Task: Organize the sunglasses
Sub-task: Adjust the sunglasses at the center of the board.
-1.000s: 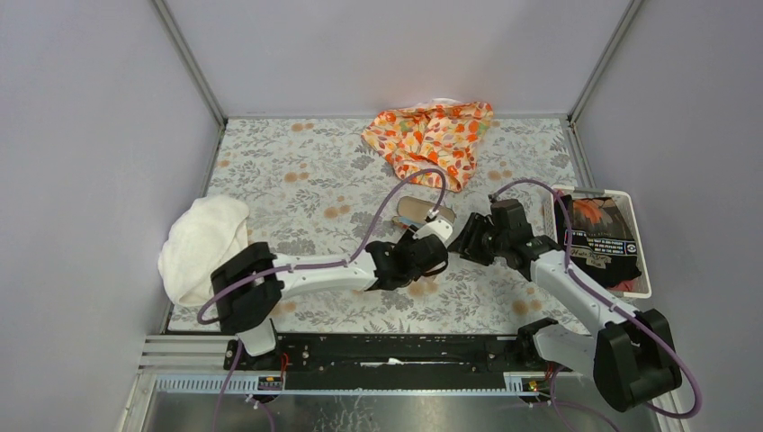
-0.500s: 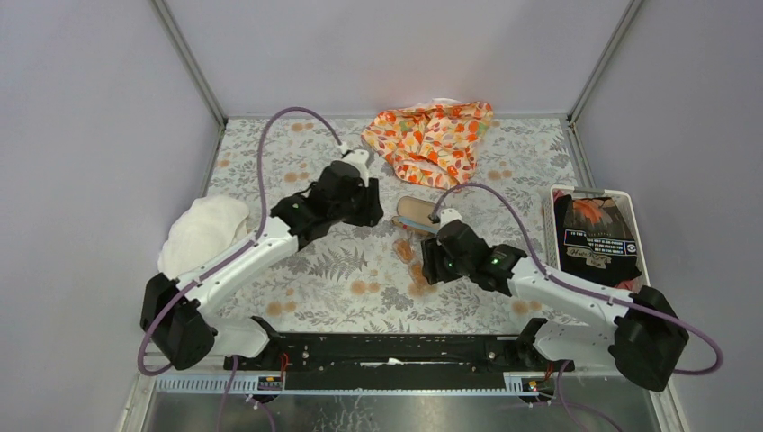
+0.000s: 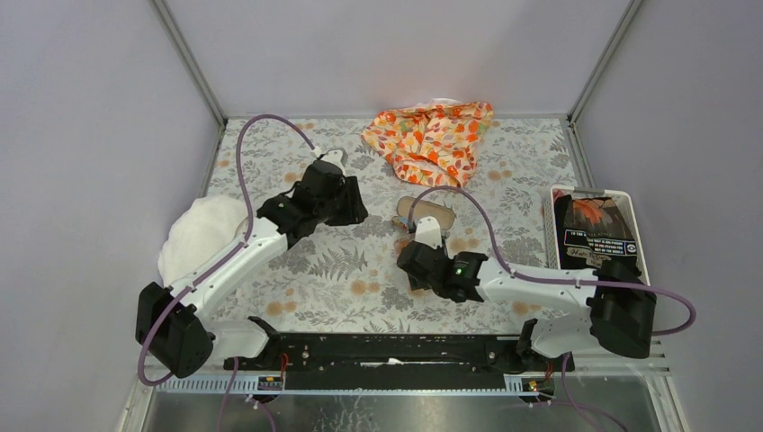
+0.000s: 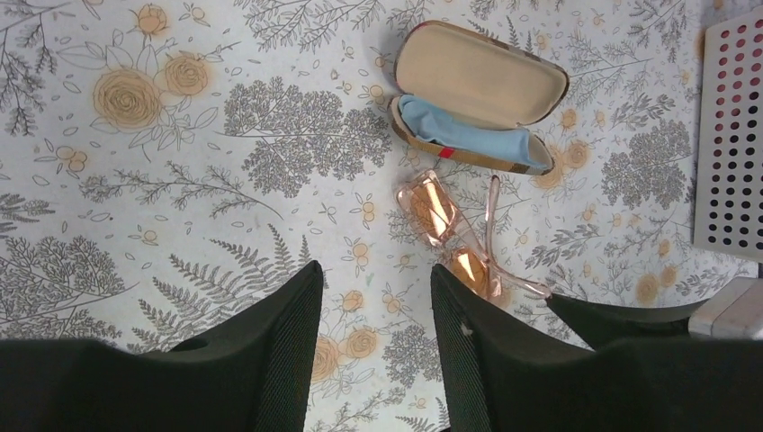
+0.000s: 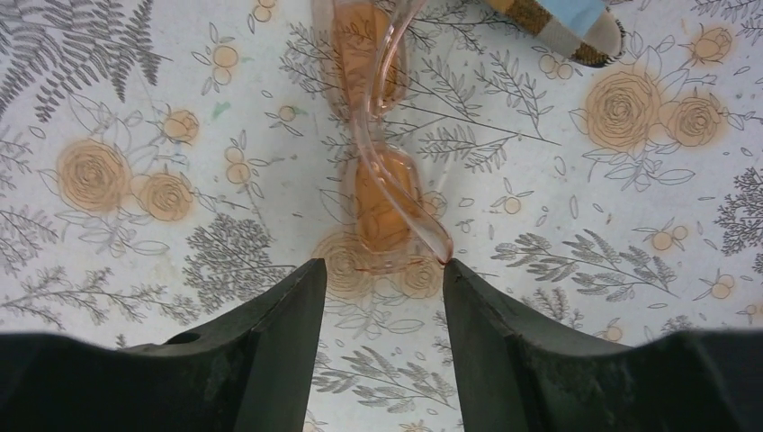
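The sunglasses [image 4: 447,232], with a thin orange-pink frame and orange-brown lenses, lie on the floral table [image 3: 297,171] just in front of the open plaid case [image 4: 481,90]. A blue cloth [image 4: 463,135] lies in the case. My right gripper [image 5: 382,270] is open and low over the table. Its fingertips flank the near end of the sunglasses [image 5: 376,162]. In the top view my right gripper [image 3: 411,259] covers most of the sunglasses [image 3: 401,245]. My left gripper [image 4: 373,279] is open and empty, hovering left of the case [image 3: 428,212]. It also shows in the top view [image 3: 353,207].
An orange floral cloth [image 3: 432,137] lies at the back. A white towel [image 3: 200,236] lies at the left edge. A white perforated basket [image 3: 635,236] with dark items stands at the right; it also shows in the left wrist view [image 4: 731,135].
My left gripper has swung from beside the sunglasses up and to the back left. My right gripper has moved left and down onto the sunglasses' near end.
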`<state>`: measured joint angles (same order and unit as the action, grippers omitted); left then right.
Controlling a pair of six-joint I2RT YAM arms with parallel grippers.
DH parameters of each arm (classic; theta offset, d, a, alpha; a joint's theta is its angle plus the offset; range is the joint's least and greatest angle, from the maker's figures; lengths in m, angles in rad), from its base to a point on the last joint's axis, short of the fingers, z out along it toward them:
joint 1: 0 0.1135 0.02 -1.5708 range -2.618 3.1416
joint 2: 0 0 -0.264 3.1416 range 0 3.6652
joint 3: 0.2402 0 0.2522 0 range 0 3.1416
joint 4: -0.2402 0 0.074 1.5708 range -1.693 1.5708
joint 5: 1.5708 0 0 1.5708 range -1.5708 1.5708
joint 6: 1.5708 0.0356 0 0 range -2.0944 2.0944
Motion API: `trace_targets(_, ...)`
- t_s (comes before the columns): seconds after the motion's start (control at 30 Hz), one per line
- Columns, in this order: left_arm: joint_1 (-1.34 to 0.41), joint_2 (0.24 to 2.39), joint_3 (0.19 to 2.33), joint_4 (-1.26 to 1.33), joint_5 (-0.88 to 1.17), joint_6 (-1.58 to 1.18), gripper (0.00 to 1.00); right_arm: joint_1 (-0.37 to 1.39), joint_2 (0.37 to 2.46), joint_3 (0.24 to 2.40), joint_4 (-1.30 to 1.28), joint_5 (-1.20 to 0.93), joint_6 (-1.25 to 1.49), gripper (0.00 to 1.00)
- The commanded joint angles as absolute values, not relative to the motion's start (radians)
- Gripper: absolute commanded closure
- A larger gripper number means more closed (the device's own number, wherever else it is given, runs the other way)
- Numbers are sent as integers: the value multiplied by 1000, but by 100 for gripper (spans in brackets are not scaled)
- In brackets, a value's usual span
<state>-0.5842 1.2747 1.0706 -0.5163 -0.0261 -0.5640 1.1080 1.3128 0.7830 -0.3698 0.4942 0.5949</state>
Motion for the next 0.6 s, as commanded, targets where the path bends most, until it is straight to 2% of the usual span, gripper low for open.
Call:
trace_targets(0.0,-568,1242,1051,-526,-40,-587,47,1170,1408,895,-469,666,745,43)
trace_targets(0.33,-554,1224,1026,-513,-27,-587,46,1222,1622,1016,-583,778,823,47)
trace_targets(0.57,-549,1216,1011,-504,-19,-588,46,1228,1558,985,-623,805,873,46)
